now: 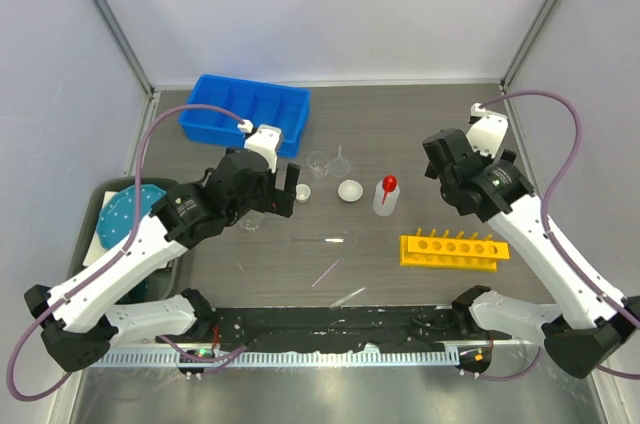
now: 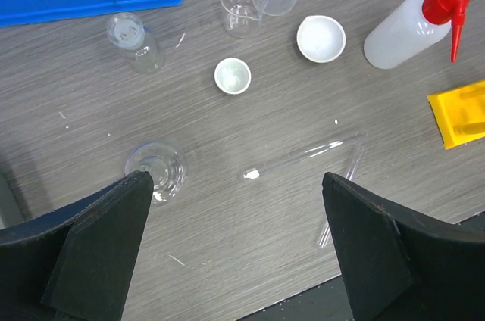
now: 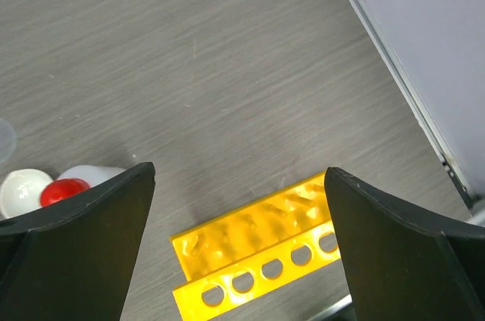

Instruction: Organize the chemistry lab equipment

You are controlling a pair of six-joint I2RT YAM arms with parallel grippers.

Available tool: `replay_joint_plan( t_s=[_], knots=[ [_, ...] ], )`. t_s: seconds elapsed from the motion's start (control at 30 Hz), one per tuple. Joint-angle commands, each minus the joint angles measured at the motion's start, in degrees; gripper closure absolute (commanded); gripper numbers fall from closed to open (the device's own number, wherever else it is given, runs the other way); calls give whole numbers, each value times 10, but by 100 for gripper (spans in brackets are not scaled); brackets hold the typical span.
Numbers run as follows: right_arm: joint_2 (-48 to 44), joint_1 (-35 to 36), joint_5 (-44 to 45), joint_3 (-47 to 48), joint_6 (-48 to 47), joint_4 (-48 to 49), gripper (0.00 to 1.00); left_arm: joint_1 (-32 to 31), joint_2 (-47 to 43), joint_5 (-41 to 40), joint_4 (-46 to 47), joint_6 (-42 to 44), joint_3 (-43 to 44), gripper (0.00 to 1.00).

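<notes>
Blue tray [image 1: 245, 114] behind beakers [image 2: 239, 7], yellow rack [image 1: 450, 250] aside; left fingers [image 2: 91, 253], right fingers [image 3: 76, 238] spread.

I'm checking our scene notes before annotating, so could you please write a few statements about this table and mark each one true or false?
1. The yellow holed plastic rack holds the thin clear tubes. False: its holes are empty, and the tubes lie flat on the table.
2. The left gripper and the right gripper are both open and hold nothing. True.
3. The red-capped clear squeeze bottle sits inside the blue plastic compartment tray. False: it is on the table, just right of the white round dish in the top view.
4. A small clear glass beaker stands upright on the table close to the left gripper. True.
</notes>
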Motion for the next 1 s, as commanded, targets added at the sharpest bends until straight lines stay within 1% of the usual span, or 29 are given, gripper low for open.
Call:
replay_joint_plan(
  t_s=[0.0, 0.07, 0.13, 0.17, 0.2, 0.27, 0.3, 0.33, 0.37, 0.4, 0.47, 0.53, 0.63, 0.67, 0.83, 0.97],
  knots=[
    [47, 2, 34, 33, 124, -116, 0, -2, -18, 26, 15, 5, -11, 0],
    [71, 1, 33, 44, 153, -148, 0, -2, -23, 32, 21, 5, -16, 0],
    [102, 1, 12, 54, 167, -183, 0, -2, -26, 33, 19, 1, -20, 0],
    [114, 1, 8, 57, 220, -204, 0, -1, -26, 35, 17, -1, -21, 0],
    [124, 2, -6, 57, 239, -237, 0, -1, -25, 39, 16, -7, -20, 0],
    [127, 2, -18, 31, 275, -249, 0, -2, -24, 46, 8, -13, -18, 0],
    [119, 3, -24, 18, 312, -251, 0, -2, -24, 52, 2, -18, -17, 0],
    [107, 4, -47, -13, 327, -246, 0, -2, -25, 53, 0, -20, -16, 0],
    [75, 3, -59, -28, 340, -237, 0, -2, -27, 53, -4, -21, -16, 0],
    [60, 3, -67, -43, 379, -231, 0, -2, -27, 53, -7, -23, -17, 0],
    [17, 3, -91, -81, 417, -237, 4, -2, -33, 59, -11, -28, -18, 0],
    [-4, 3, -106, -109, 468, -250, 6, -3, -39, 71, -14, -29, -20, 0],
    [-34, 6, -131, -148, 514, -262, 9, -3, -50, 82, -21, -28, -27, 0],
    [-44, 6, -146, -160, 523, -262, 9, -3, -54, 83, -23, -26, -28, 0],
    [-88, 12, -170, -232, 570, -258, 13, -3, -68, 87, -40, -16, -33, 0],
    [-80, 16, -174, -253, 584, -239, 15, -2, -75, 87, -48, -11, -34, 0]
  ],
)
